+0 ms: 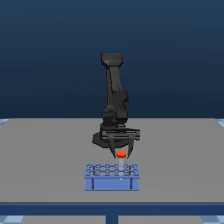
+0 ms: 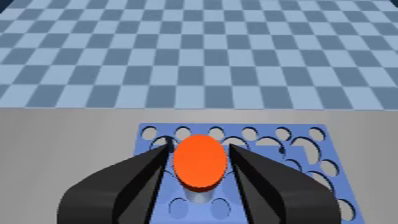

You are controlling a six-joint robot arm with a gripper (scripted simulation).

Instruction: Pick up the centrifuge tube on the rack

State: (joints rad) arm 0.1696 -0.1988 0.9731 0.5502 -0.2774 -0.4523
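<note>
The light-blue rack (image 1: 112, 184) stands on the grey table near its front edge, straight in front of the arm's base. My gripper (image 1: 121, 157) hangs point-down just above the rack's top, on the exterior view's right half of it. The centrifuge tube's orange-red cap (image 1: 121, 154) shows between the fingertips. In the wrist view my gripper (image 2: 200, 147) has both dark fingers (image 2: 133, 182) clear of the sides of the cap (image 2: 199, 162), open around the centrifuge tube. The tube's whitish body (image 2: 201, 194) runs down toward the rack (image 2: 233, 126). Its tip still sits in a hole.
The grey table (image 1: 50, 150) spreads wide on both sides of the rack and behind the arm. Its front edge lies just below the rack in the exterior view. A blue checkered floor (image 2: 195, 50) lies beyond the table in the wrist view.
</note>
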